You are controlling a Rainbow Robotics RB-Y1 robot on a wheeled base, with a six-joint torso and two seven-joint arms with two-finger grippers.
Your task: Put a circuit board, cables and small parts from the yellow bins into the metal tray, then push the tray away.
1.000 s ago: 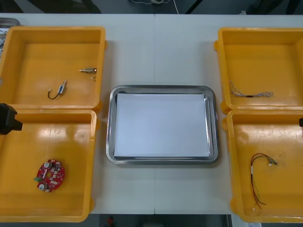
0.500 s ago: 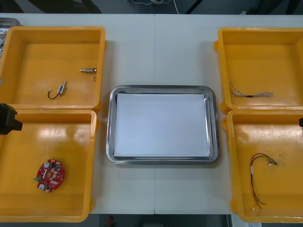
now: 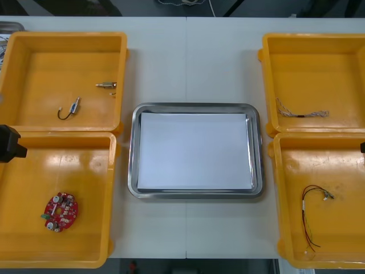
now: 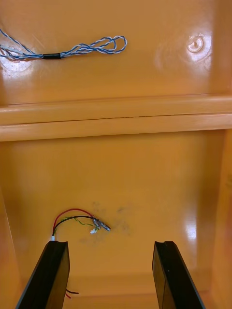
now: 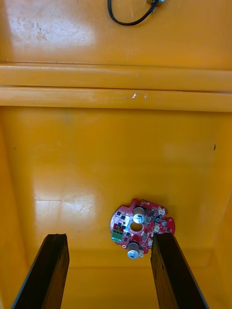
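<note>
The metal tray, white inside, lies at the table's middle between the yellow bins. A round red circuit board rests in the near left bin; my open left gripper hovers over it, the board just beyond its fingers. A black cable and a small metal part lie in the far left bin. My open right gripper hangs over the near right bin, above the red and yellow cable. The twisted blue and white cable lies in the far right bin.
The left arm shows at the left edge over the near left bin's far wall. Bin walls separate the near and far bins on each side. Bare table surrounds the tray.
</note>
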